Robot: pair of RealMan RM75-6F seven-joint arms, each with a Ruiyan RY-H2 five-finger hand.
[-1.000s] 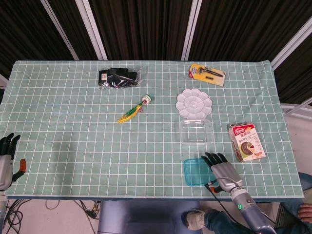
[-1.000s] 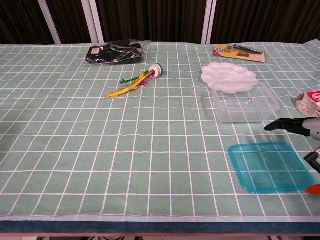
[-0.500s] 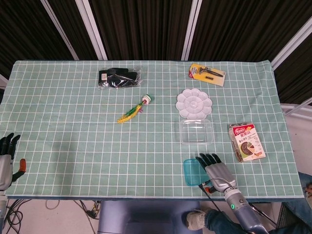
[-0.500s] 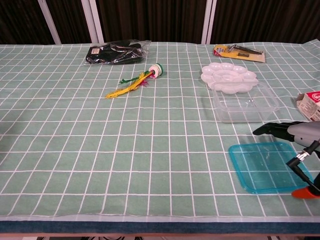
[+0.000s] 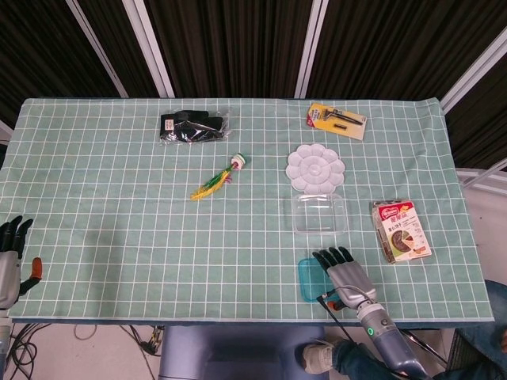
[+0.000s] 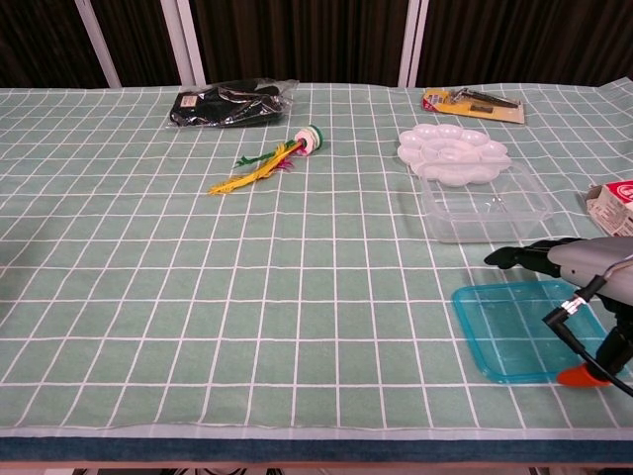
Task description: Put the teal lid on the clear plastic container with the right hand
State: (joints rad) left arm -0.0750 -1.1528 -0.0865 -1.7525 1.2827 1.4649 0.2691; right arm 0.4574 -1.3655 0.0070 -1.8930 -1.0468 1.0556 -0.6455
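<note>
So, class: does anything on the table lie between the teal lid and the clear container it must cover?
Nothing visible does. The teal lid lies just in front of the clear container, with only bare cloth between them. The right hand hovers over the lid. The white palette sits behind the container, out of the path.

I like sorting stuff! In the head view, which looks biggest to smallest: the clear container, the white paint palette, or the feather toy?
1. White flower-shaped paint palette and clear plastic container: they look about alike, so no ranking.
2. Feather shuttlecock: clearly smallest.
</note>
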